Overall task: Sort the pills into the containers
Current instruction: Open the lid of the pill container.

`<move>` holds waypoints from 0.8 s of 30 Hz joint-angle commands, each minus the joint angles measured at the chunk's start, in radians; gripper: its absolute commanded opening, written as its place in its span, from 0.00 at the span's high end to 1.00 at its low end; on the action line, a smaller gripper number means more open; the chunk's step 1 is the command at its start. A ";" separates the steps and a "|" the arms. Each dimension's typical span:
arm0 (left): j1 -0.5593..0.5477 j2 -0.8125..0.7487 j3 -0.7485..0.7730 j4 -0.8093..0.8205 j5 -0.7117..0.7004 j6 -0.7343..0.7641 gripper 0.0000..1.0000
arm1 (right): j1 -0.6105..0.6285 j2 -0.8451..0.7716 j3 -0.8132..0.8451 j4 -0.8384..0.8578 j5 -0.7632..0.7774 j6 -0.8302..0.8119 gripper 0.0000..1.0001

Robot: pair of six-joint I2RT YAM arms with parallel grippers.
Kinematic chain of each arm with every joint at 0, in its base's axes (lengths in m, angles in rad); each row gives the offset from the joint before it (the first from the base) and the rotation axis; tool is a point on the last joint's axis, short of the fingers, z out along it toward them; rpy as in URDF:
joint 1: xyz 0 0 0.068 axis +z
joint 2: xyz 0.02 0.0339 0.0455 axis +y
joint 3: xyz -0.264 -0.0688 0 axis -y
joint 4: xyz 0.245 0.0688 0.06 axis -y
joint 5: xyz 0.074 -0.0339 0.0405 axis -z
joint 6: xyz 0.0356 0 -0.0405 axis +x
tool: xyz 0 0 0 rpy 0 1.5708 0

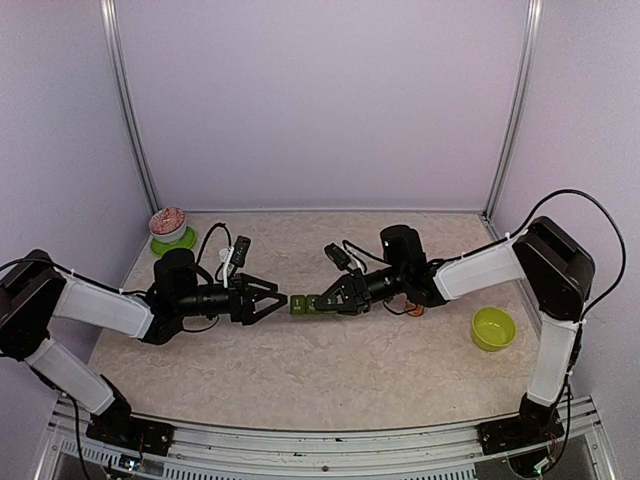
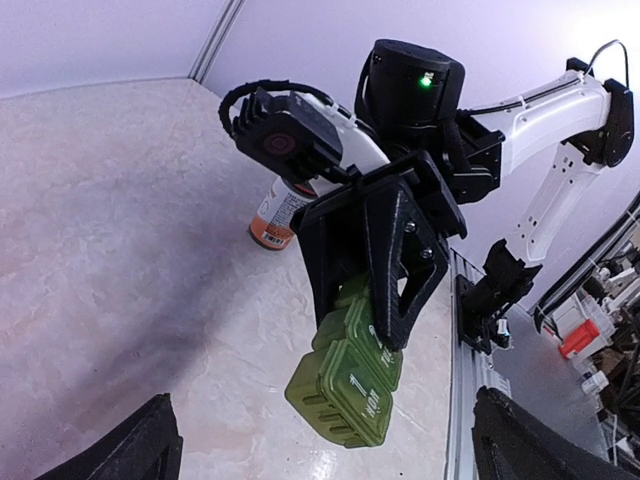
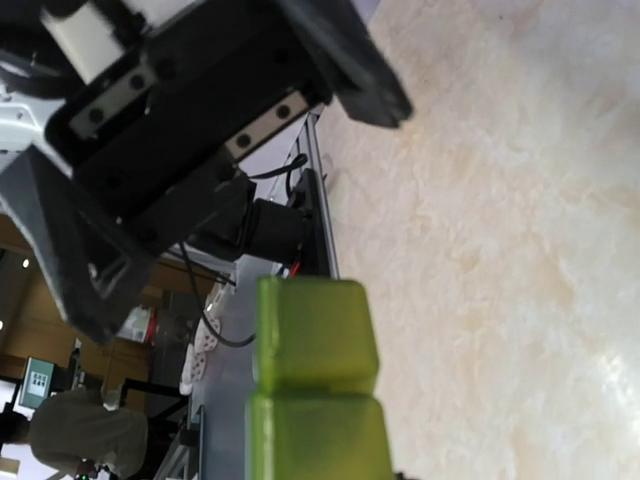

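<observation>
- Nearest the top camera, at the table's (image 1: 330,375) front edge, both arms rise from their bases and reach inward, so the two wrists face each other mid-table.
- Left gripper (image 1: 280,300): jaws spread wide with nothing between them. Its tips sit just short of the strip's free end, close but not touching as far as I can tell.
- Just beyond those tips are the containers (image 2: 345,385), the dark green strip of three joined compartments. The lids look closed, with a pale mark showing on the end one.
- The strip appears to be lifted clear of the table and tilted, its free end pointing at the left gripper.
- Right gripper (image 2: 375,300): fingers pressed in on the far end of the strip, pinching it from both sides. That leaves the other end and the lids exposed — probably so the other hand can take it or work a lid.
- Behind the right wrist a white bottle with an orange base (image 2: 275,215) stands upright on the table. Whether it contains pills cannot be seen.
- Off to the right, a lime-green bowl (image 1: 493,328) sits well apart from the action.
- Farthest, in the back left corner, a small round pot with something reddish (image 1: 168,224) rests on a green dish — possibly the pill supply. No loose pills can be seen, so sorting seems not yet under way.
</observation>
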 commanded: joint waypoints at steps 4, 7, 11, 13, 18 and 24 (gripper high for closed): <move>-0.043 -0.059 -0.059 0.069 -0.108 0.242 0.01 | 0.008 -0.081 -0.027 -0.079 -0.012 -0.022 0.88; -0.052 -0.062 -0.079 0.106 -0.100 0.303 0.01 | 0.007 -0.081 -0.025 -0.080 -0.038 -0.001 0.89; -0.085 -0.065 -0.102 0.146 -0.084 0.422 0.01 | 0.007 -0.087 -0.011 -0.084 -0.073 0.003 0.91; -0.098 -0.067 -0.110 0.168 -0.078 0.472 0.01 | 0.007 -0.089 -0.010 -0.078 -0.079 0.016 0.92; -0.134 -0.085 -0.132 0.200 -0.076 0.615 0.01 | 0.007 -0.081 -0.041 0.069 -0.116 0.141 1.00; -0.172 -0.079 -0.105 0.120 -0.101 0.784 0.01 | 0.007 -0.071 -0.073 0.131 -0.128 0.203 1.00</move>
